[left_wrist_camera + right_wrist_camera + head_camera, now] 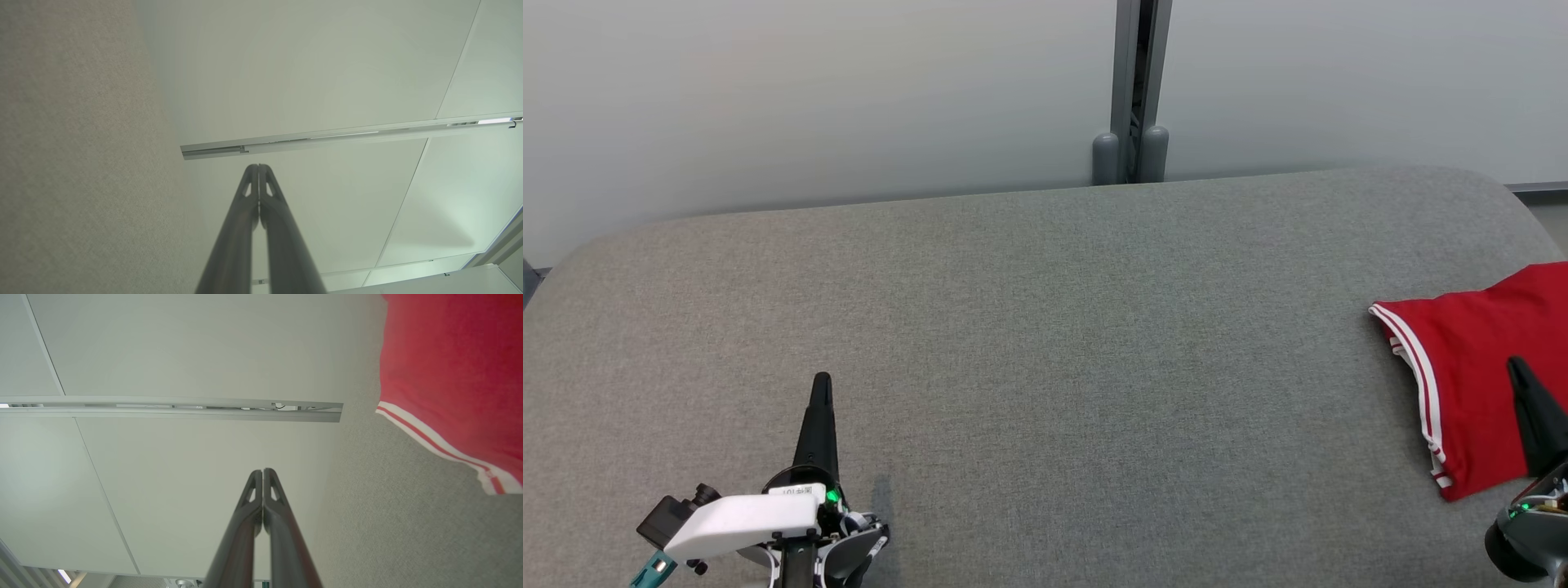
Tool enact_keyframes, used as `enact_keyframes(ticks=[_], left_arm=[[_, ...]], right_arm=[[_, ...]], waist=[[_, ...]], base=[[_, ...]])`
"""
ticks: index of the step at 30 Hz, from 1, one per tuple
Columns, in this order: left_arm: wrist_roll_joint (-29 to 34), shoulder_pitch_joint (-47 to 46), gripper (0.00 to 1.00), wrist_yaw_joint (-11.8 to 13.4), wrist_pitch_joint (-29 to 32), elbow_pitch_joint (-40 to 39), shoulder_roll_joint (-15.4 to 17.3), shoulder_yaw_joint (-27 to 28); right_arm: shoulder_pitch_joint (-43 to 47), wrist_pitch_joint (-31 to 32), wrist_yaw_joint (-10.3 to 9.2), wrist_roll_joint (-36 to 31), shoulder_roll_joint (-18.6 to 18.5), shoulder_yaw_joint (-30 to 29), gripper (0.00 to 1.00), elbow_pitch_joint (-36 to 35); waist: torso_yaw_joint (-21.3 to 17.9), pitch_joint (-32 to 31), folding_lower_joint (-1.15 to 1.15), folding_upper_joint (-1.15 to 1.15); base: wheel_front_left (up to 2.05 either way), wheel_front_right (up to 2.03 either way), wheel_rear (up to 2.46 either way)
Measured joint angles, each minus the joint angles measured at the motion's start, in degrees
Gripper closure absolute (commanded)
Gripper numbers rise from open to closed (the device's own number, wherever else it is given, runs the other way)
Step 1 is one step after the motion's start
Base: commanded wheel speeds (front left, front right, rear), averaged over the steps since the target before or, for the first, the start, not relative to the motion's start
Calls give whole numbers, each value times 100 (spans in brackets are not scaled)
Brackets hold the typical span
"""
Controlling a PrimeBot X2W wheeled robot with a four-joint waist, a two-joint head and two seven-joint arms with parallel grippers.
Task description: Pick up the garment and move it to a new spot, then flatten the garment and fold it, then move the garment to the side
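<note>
- Left claw [822, 382] at the lower left of the head view, fingers pressed together, pinching nothing, tip pointing up the frame over the grey bench [1045, 327].
- Right claw [1515, 365] at the lower right edge, likewise pressed together and empty, dark tip overlapping the red garment [1462, 367] in that view; contact impossible to tell from there.
- In the right wrist view, closed fingers rising from bottom centre, garment off at the upper right, apart from the tips.
- Garment lying on the far right part of the bench, at middle right of the head view, cut off by the frame edge; white-and-red striped hem along its left side.
- Behind the bench, across the top of the frame, a pale wall [809, 98], with a grey upright post [1134, 90] at upper centre.
</note>
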Motion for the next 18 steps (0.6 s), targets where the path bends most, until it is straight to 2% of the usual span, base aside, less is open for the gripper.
enact_keyframes(ticks=[18], left_arm=[[0, 0, 100, 0, 0, -1, 0, 0]], right_arm=[[-2, 1, 0, -2, 2, -3, 100, 0]], waist=[[0, 0, 0, 0]], base=[[0, 0, 0]])
